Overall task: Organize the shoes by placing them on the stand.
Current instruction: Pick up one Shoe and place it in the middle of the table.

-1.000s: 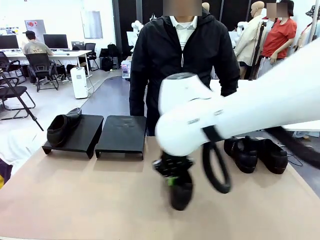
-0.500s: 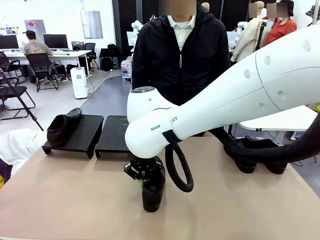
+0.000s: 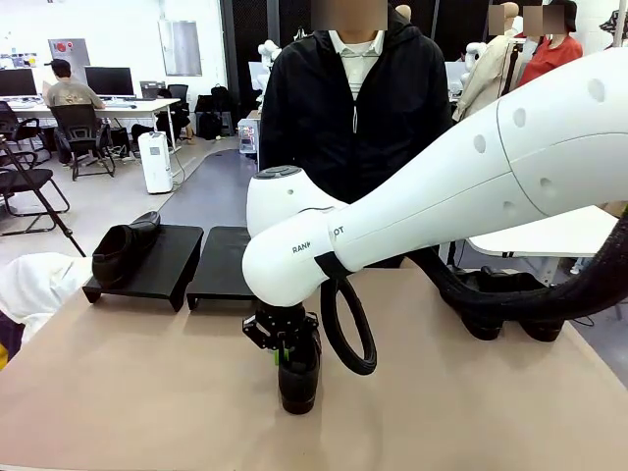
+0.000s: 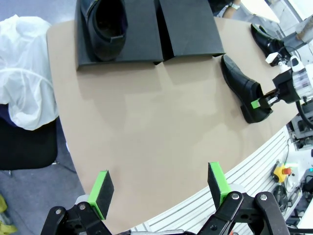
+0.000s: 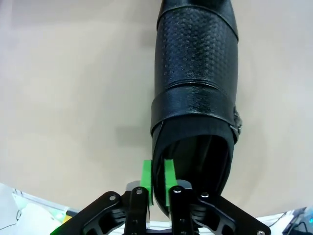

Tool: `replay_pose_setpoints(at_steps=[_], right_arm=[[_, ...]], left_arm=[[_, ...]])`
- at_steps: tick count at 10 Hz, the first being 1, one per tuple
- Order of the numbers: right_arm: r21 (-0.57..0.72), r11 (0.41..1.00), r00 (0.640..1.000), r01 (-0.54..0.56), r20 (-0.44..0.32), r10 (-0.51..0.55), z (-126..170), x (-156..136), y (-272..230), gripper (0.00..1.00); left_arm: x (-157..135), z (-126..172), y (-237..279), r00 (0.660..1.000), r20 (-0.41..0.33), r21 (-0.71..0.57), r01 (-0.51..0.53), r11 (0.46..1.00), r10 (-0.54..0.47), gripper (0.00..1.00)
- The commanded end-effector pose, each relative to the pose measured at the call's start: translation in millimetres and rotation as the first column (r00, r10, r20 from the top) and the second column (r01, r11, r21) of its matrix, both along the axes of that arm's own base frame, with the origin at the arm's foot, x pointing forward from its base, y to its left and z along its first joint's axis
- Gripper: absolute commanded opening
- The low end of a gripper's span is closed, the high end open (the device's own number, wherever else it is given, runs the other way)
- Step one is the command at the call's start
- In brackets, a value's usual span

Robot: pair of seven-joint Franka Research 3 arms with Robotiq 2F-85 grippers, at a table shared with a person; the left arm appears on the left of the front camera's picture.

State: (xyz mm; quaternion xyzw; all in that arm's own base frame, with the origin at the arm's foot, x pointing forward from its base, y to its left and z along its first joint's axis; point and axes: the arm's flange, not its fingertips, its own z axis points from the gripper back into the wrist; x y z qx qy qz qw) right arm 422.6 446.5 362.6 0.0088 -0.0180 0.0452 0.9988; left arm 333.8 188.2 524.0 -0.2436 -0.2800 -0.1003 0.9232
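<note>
Tan tabletop point(image 3: 118, 392): black stand point(image 3: 240, 257) is sitting far-left. The shoe point(image 3: 297, 378) is lying mid-table, toe aiming away from me. My right fingers point(image 5: 146, 176) are pinching its heel rim; left fingers point(image 4: 101, 188) are hanging spread.

Front cam level, wrist cams overhead; share shoe point(image 3: 299, 383).

The shoe point(image 5: 195, 88) at centre frame is showing pebbled black leather across the toe and a smoother, glossier strap. The desk point(image 5: 73, 73) under it is looking matt tan. The pads point(image 5: 146, 178) on the right pincer point(image 5: 157, 169) are looking like green rubber.
</note>
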Motion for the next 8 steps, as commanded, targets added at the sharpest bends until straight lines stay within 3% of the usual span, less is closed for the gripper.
replay_pose_setpoints(at_steps=[1, 4, 6, 7, 8], right_arm=[[-0.009, 1.0, 1.0, 0.028, 0.003, -0.028, 4.6, -2.0, 0.1, 1.0], [0.017, 1.0, 1.0, 0.011, -0.002, -0.011, 18.6, -7.2, -6.3, 1.0], [0.093, 0.996, 1.0, -0.016, 0.022, 0.014, 63.2, -27.5, -36.0, 1.0], [0.162, 0.985, 0.998, -0.055, -0.003, 0.056, 89.4, -43.9, -61.3, 1.0], [0.17, 0.985, 0.999, -0.023, 0.026, 0.019, 112.0, -61.1, -93.5, 1.0]], left_arm=[[-0.9, -1.6, 0.1, 1.0, 0.02, -0.015, 0.013, 1.0, -0.013, 1.0], [-0.9, -1.6, 0.1, 1.0, 0.02, -0.015, 0.013, 1.0, -0.013, 1.0], [-0.9, -1.6, 0.1, 1.0, 0.02, -0.015, 0.013, 1.0, -0.013, 1.0], [-0.9, -1.6, 0.1, 1.0, 0.02, -0.015, 0.013, 1.0, -0.013, 1.0], [-0.9, -1.6, 0.1, 1.0, 0.02, -0.015, 0.013, 1.0, -0.013, 1.0]])
